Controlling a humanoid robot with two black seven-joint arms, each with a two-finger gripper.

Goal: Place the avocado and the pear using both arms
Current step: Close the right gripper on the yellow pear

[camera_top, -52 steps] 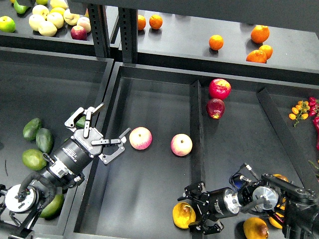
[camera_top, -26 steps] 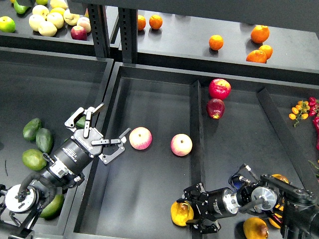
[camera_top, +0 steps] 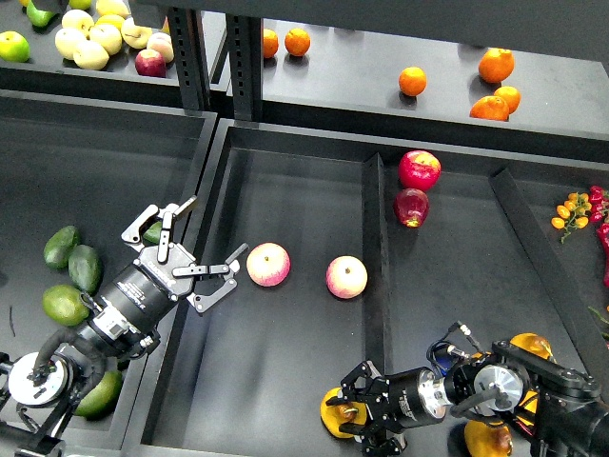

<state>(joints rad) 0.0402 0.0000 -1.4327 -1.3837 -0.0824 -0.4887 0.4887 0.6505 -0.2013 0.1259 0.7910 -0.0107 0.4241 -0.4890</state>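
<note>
Leftward goes my right gripper (camera_top: 354, 411), fingers closed around the pear (camera_top: 335, 411) at six o'clock. My left gripper (camera_top: 186, 249) hangs wide, with the avocado (camera_top: 154, 232) at its nine o'clock.

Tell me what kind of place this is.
Probably a mock grocery produce display: dark divided bins hold loose apples, a back shelf carries oranges, and avocados lie grouped at left.
</note>
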